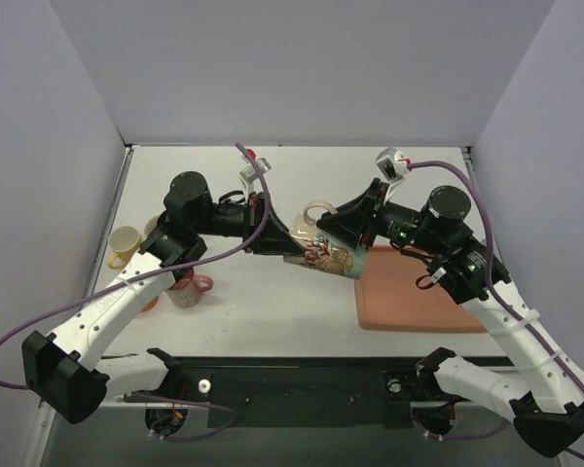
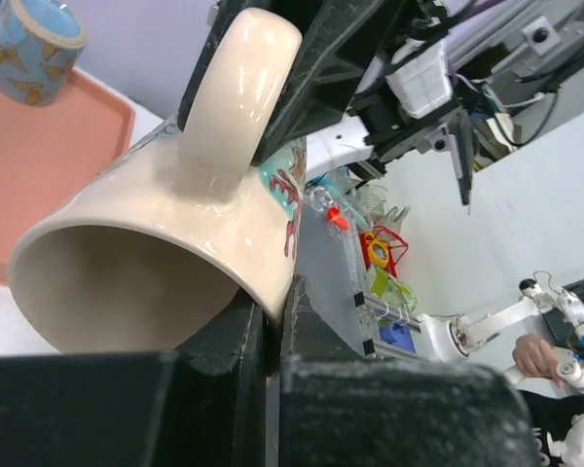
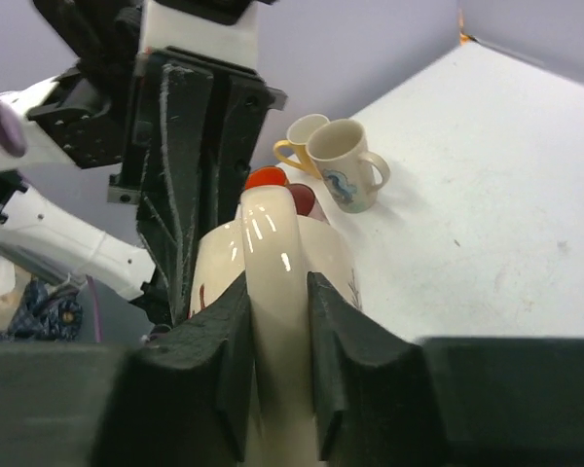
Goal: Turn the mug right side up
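Note:
The cream mug (image 1: 323, 253) with red and teal drawings is held on its side above the table, between both grippers. My left gripper (image 1: 280, 239) is shut on its rim; in the left wrist view the gripper (image 2: 270, 313) pinches the mug's (image 2: 175, 233) wall, and the opening faces the camera. My right gripper (image 1: 343, 226) is shut on the mug's handle (image 1: 317, 208). In the right wrist view the gripper (image 3: 277, 304) clamps the handle (image 3: 273, 243) from both sides. The handle points away from me.
A pink tray (image 1: 419, 292) lies at the right; a blue patterned mug (image 2: 31, 49) stands on it. A yellow cup (image 1: 125, 243) and a pink mug (image 1: 190, 288) stand at the left under my left arm. A white mug (image 3: 343, 177) stands there too.

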